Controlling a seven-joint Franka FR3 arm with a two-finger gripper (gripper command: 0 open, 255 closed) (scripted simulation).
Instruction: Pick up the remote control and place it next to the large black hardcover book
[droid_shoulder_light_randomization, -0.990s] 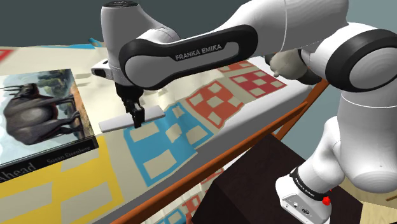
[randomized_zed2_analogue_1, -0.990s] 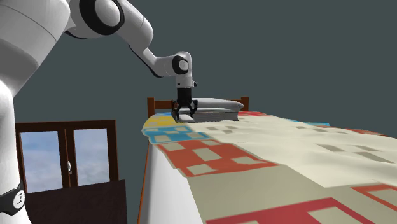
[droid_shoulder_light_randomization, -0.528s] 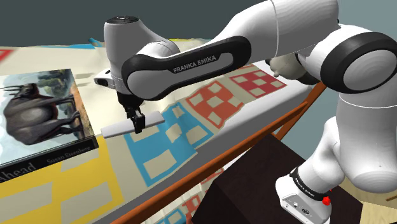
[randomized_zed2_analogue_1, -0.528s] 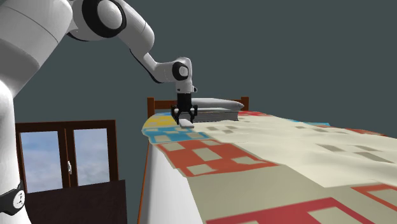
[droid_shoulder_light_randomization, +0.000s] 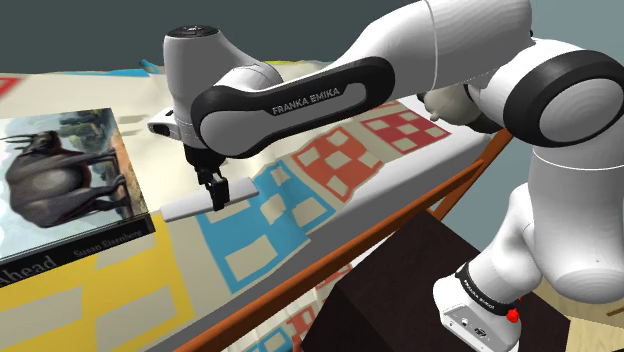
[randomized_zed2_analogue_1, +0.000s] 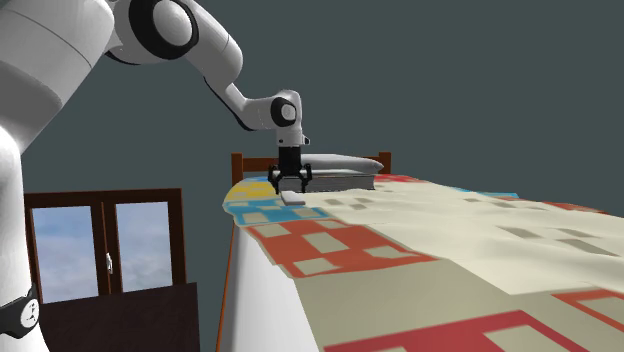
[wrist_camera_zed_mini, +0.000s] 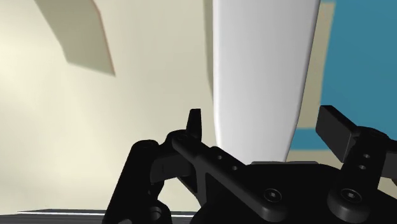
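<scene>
Black and wide open, the claw (droid_shoulder_light_randomization: 216, 192) straddles the white remote control (droid_shoulder_light_randomization: 240, 189) across its middle. In the wrist view a sliver of bedcover shows between each of the fingers (wrist_camera_zed_mini: 195, 124) and the remote's long edges, so they flank it without clasping it. The remote appears to lie flat under the claw on the patchwork quilt (droid_shoulder_light_randomization: 330, 160). One end reaches out from the claw towards the large book (droid_shoulder_light_randomization: 60, 185) with the dark animal on its cover, the other towards the stand's side. The book-side end lies near the book's dark corner, apart from it and not on it.

I judge this to be the placing step near its finish. The remote seems to rest by its own weight beside the book, as asked, and the loose fingers suit a clean let-go. Lifting straight up from here would avoid dragging the slab. Farther from the claw, the wooden bed rail (droid_shoulder_light_randomization: 400, 225) runs between the quilt and the dark stand (droid_shoulder_light_randomization: 400, 290).
</scene>
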